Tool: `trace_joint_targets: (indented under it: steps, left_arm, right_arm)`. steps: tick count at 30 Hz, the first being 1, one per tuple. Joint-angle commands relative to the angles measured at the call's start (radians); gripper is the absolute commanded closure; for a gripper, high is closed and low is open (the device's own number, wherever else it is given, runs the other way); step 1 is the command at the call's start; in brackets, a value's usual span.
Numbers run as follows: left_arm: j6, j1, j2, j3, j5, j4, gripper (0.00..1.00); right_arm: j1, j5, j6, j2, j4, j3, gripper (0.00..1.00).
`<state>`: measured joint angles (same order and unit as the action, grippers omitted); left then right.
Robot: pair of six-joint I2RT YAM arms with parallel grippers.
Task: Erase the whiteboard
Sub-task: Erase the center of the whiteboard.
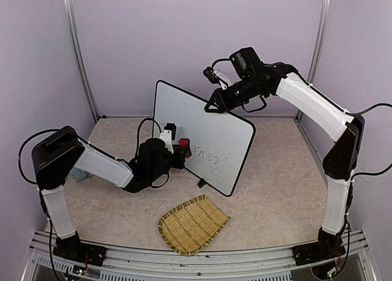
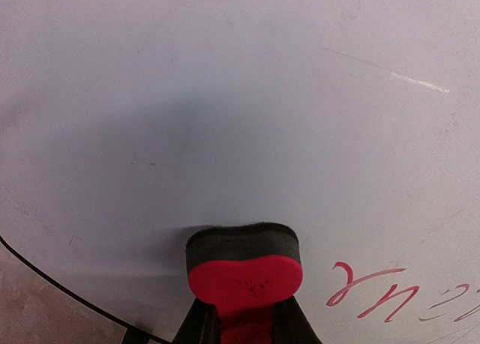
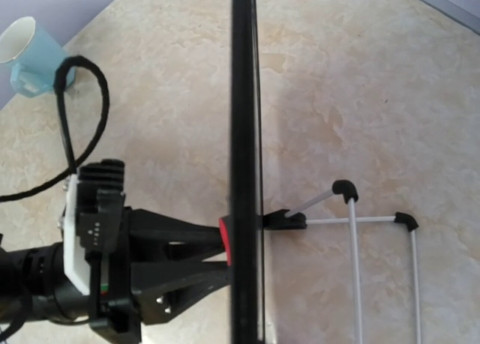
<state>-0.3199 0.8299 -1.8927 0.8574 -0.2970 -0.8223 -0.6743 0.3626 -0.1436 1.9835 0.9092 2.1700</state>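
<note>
Whiteboard [image 1: 199, 119] stands on edge on the table [image 1: 278, 189], right gripper [image 1: 215, 105] clenched on its top rim, presumably bracing it against wiping pressure, while left gripper [image 1: 178, 151] grasps 1 red-backed eraser [image 2: 244, 263] pressed felt-first just beside the red handwriting [image 2: 375, 291].

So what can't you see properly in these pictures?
- Red writing on the whiteboard: too small to read in the top view; cut off by the frame edge in the left wrist view.
- Left gripper: left wrist view, mostly below the frame's bottom edge, behind the eraser.
- Blue cup: right wrist view, cut by the left edge.
</note>
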Motion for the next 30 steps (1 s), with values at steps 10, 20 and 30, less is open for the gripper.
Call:
trace_joint_targets:
  steps: [10,20,30]
  left_arm:
    - [0.065,-0.005,0.162,0.114,0.015,0.019,0.8]
    - [0.04,0.0,0.067,0.087,0.024,0.022,0.8]
    - [0.005,0.008,0.045,0.068,0.051,-0.028,0.81]
  right_arm:
    - [-0.064,0.179,-0.013,0.032,0.062,-0.04,1.0]
    - [-0.064,0.18,-0.013,0.032,0.063,-0.042,1.0]
    - [-0.065,0.18,-0.012,0.038,0.061,-0.044,1.0]
